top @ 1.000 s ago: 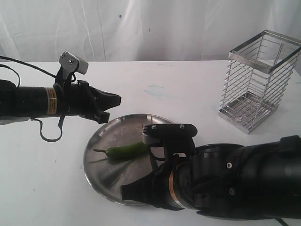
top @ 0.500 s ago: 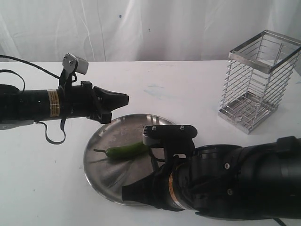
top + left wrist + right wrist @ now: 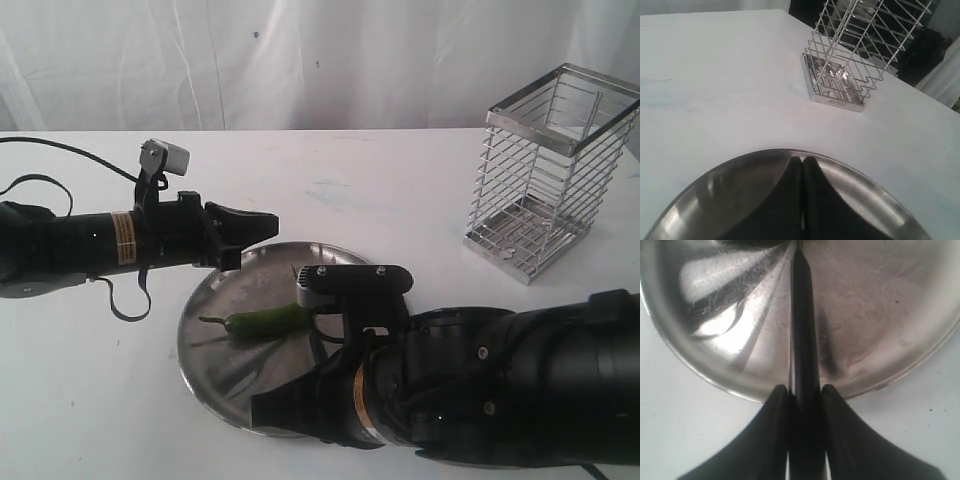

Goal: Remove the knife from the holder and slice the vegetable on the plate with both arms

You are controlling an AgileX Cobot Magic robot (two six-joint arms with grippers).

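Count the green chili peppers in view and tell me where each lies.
1. The slender green chili pepper lies on the round stainless-steel plate, beside the bulky black right arm, which could hide others.

The round steel plate [image 3: 215,365] is shown lying flat, its surface shiny and reflective. The green chili [image 3: 265,320] is laid across the plate's middle (stem toward the left of the exterior view). The black knife [image 3: 802,315] is clamped in the right gripper [image 3: 804,390], with its blade extended over the plate. The left gripper [image 3: 268,222] is held closed above the plate's far rim. The wire holder [image 3: 550,170] is stood upright, well apart on the right.
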